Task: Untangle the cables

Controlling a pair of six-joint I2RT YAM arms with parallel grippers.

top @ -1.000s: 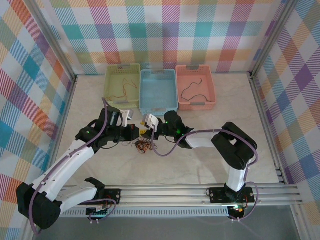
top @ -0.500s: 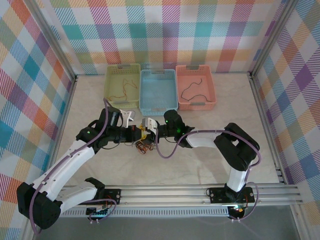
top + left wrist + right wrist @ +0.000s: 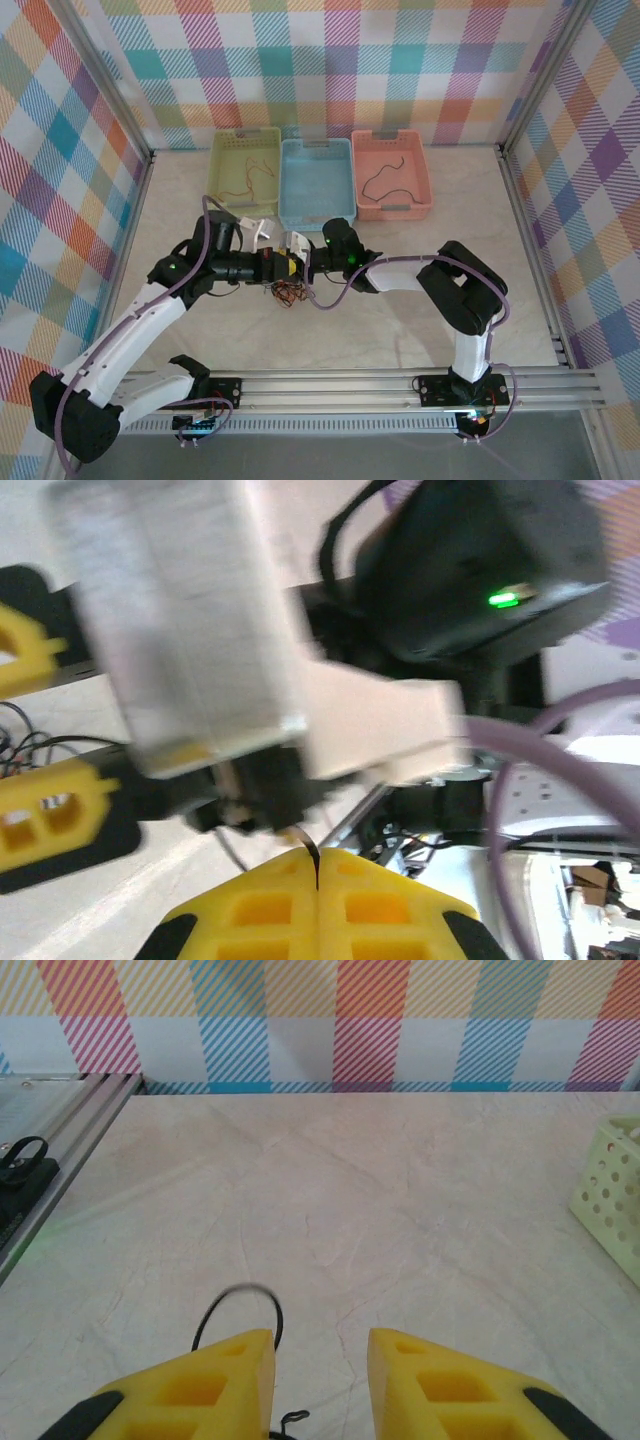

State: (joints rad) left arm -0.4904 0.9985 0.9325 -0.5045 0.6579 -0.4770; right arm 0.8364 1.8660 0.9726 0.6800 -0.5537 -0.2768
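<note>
Left wrist | left hand (image 3: pixel 317 870) clamps black cable (image 3: pixel 306 837), mostly hidden | right hand (image 3: pixel 320 1345) parted

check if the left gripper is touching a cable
Touching. The left wrist view shows the left gripper with its jaws shut together and a thin black cable pinched in the seam between their tips.

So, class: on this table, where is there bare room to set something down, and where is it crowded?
Free: the table between the peach basket and the rail, right of the right arm; also the strip left of the green basket. Crowded: before the blue basket, where both arms work over the cables.
</note>
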